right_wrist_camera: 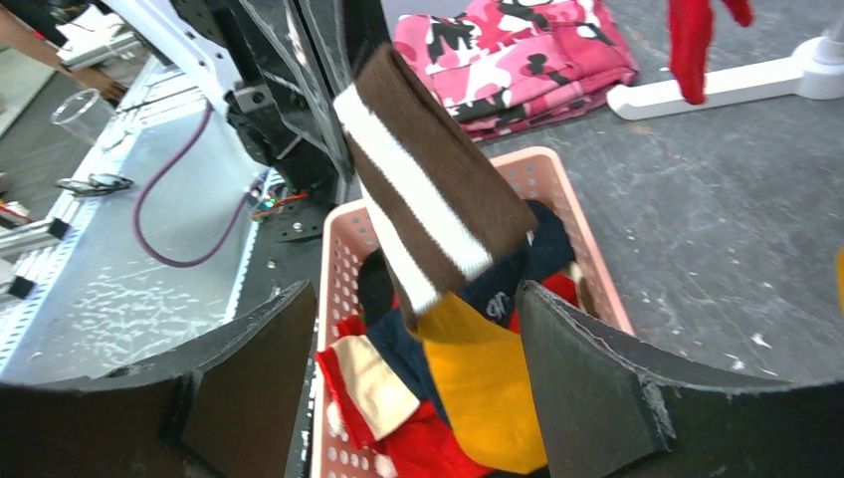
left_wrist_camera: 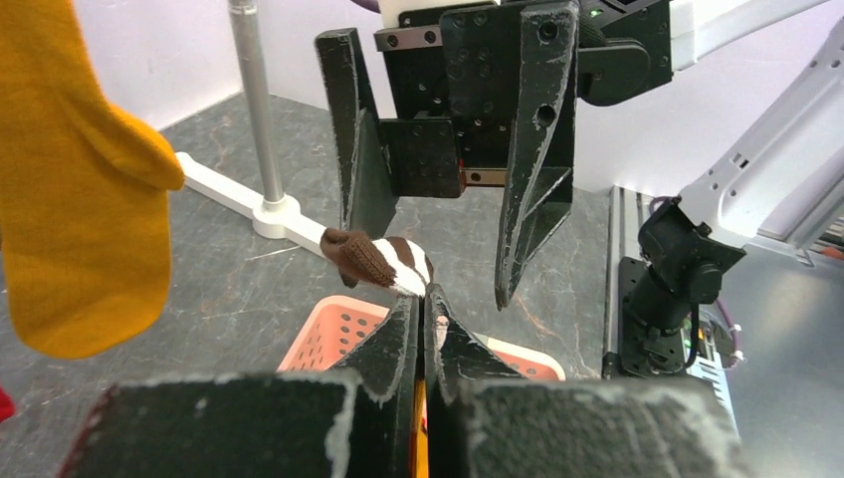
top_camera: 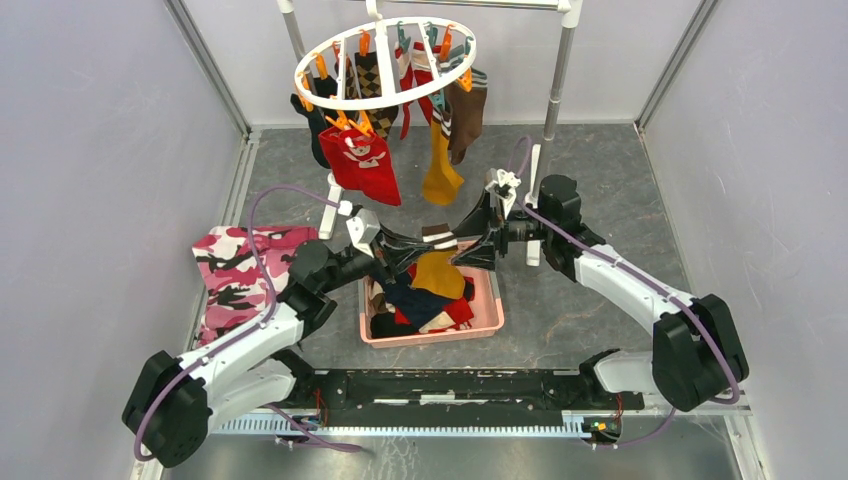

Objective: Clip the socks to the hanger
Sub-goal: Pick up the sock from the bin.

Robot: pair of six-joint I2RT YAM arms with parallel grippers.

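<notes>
I read the overhead view first. The grey table (top_camera: 620, 190) fills the middle of the frame. The metal pole rack (top_camera: 557, 80) stands at upper centre. The hanger (top_camera: 385, 60) hangs there, with red, argyle, mustard and brown hung socks (top_camera: 362, 165) clipped under its rings. The camouflage cloth (top_camera: 240, 270) lies at middle left, beside the left arm. The pink basket (top_camera: 492, 318) sits at centre, holding loose socks.

Above the basket, the left gripper (top_camera: 400, 255) and the right gripper (top_camera: 478, 245) face each other, with the held sock (top_camera: 440, 272) between them. Their black bodies cover part of its cuff in this view, and the hung red and mustard socks hang just above them in the picture.

The left wrist view shows the left jaws pressed together on the striped cuff of the held sock. The brown-and-white cuff sticks out past the tips. A hung mustard sock blocks the left edge.

The right wrist view shows the right jaws spread wide on either side of that cuff. I cannot tell whether they touch it. This view also shows the red, navy and cream pieces inside the basket.
</notes>
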